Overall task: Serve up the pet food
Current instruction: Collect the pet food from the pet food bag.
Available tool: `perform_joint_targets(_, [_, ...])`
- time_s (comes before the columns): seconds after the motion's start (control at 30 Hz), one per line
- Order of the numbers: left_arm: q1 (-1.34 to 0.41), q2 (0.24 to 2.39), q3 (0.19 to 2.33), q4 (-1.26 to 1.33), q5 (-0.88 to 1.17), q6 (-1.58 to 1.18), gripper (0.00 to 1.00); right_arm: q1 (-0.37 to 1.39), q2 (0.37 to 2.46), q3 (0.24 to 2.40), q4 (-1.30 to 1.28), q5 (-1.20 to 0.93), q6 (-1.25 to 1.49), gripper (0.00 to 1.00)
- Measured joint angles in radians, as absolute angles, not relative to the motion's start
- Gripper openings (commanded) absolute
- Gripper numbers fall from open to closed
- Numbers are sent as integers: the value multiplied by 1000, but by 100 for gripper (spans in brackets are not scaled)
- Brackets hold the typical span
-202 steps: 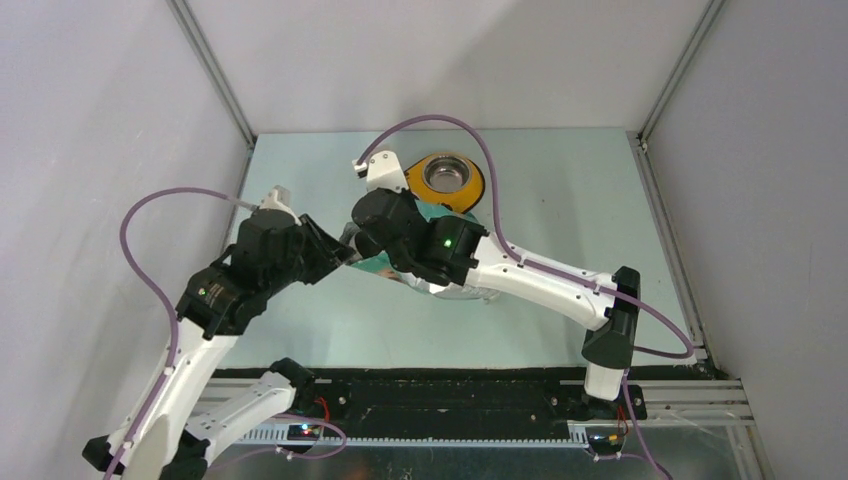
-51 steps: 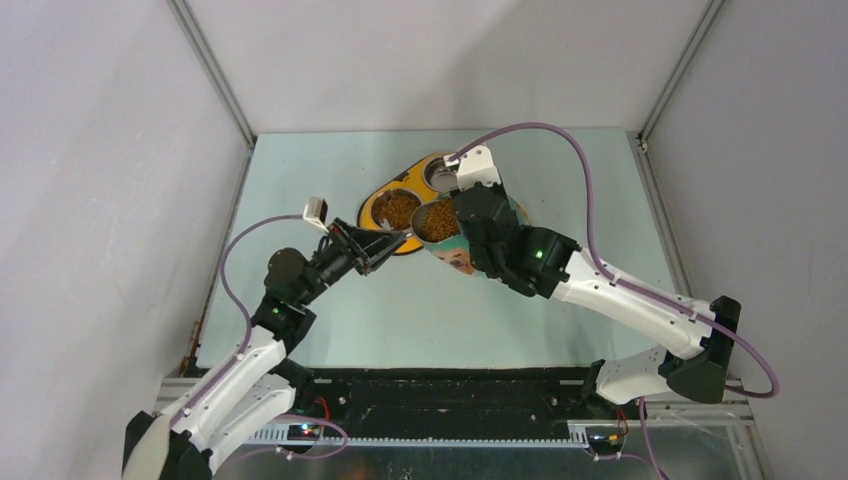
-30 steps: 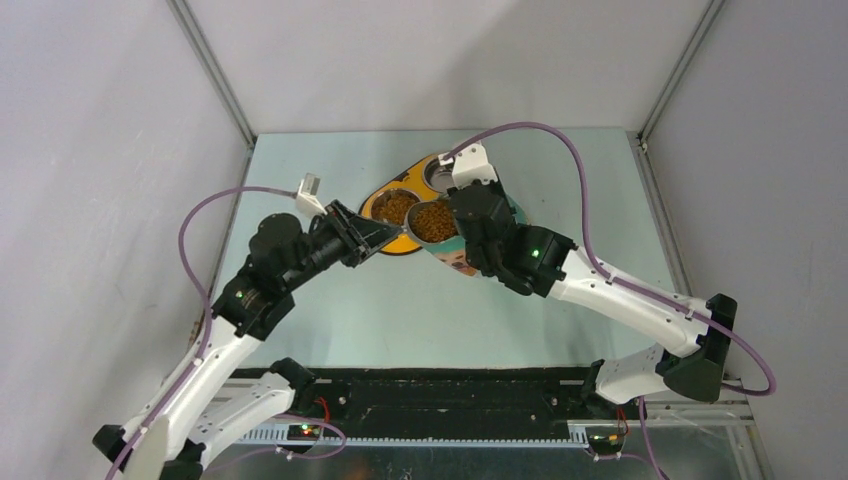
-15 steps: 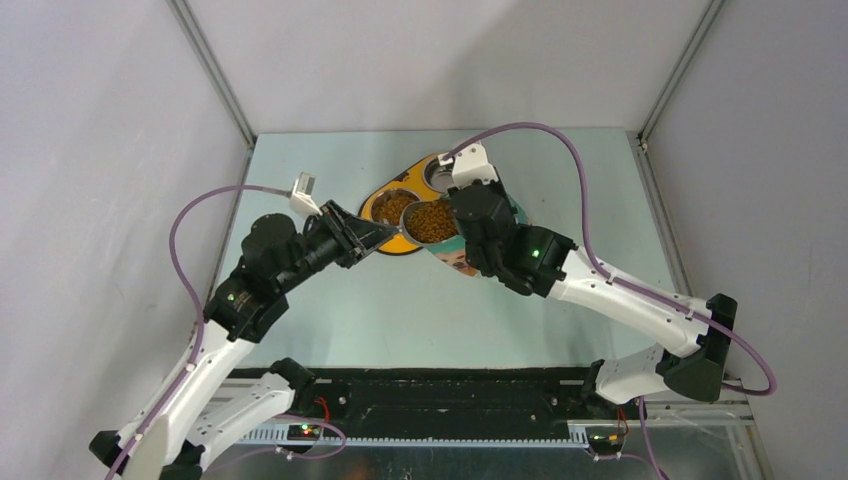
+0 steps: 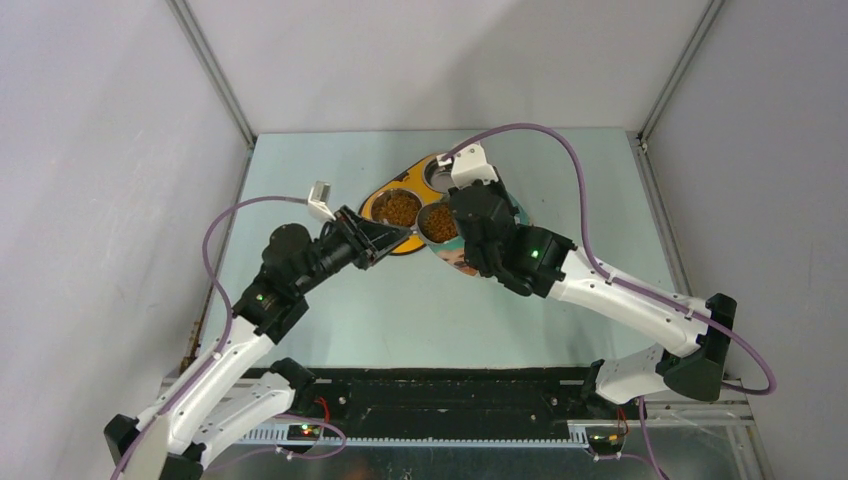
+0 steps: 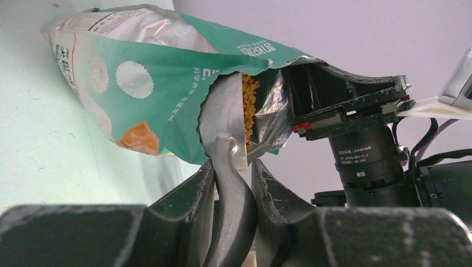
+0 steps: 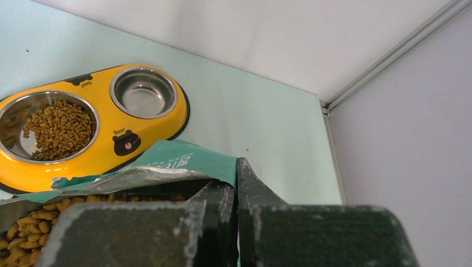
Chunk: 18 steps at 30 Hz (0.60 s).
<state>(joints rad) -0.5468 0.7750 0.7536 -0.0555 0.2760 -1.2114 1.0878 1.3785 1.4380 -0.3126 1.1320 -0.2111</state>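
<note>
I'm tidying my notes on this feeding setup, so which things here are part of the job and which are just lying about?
In the job: pet food, scoop in the left gripper, bag pinched by the right gripper, yellow feeder.
Just there: the feeder's empty bowl, purple cables.

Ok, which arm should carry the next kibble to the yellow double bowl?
Left. The left pincer grips the grey metal scoop at the mouth of the teal foil bag beside brown kibble; the right pincer pinches the bag's rim.
</note>
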Motion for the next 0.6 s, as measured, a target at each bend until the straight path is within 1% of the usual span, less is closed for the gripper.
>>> perform_joint_targets(0.13, [-540, 748, 733, -44, 278, -1225, 0, 1093, 1378, 1438, -308, 1135, -221, 0])
perform_joint_targets(0.43, [-451, 640, 648, -1, 344, -1287, 0, 1118, 1394, 1436, -247, 1128, -265, 0])
perform_joint_targets(0.6, [-439, 620, 646, -19, 348, -1292, 0, 1124, 1399, 1427, -211, 1127, -294, 0])
